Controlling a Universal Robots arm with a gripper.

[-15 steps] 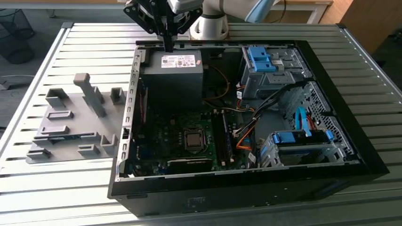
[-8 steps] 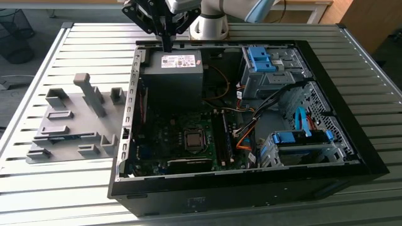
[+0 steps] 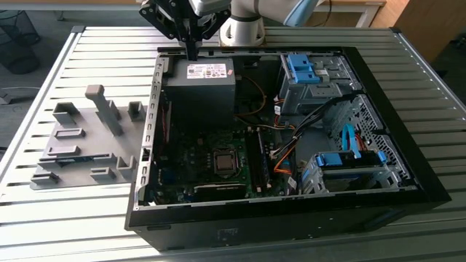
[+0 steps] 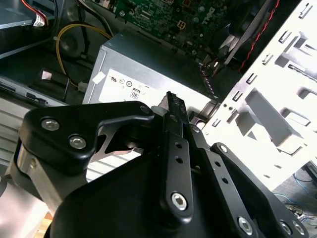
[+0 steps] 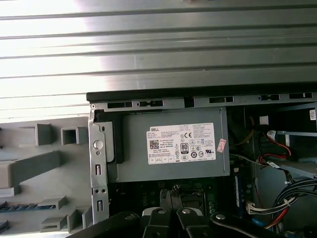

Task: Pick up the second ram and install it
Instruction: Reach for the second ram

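Second ram (image 3: 82,159) on holder (image 3: 93,137), far from gripper (image 3: 192,53)

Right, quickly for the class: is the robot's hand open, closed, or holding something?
Hand: closed, with nothing visibly held, poised over the power supply edge.

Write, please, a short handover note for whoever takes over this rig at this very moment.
Gripper: shut, holding nothing, above the far edge of the power supply inside the open computer case.
Second ram: the thin strip that looks like it lies in the gray holder on the table, at the exterior view's left of the case, apart from the gripper.
Done: nothing of the pick-up shows.
Left: the pick-up and the install are both not yet done.
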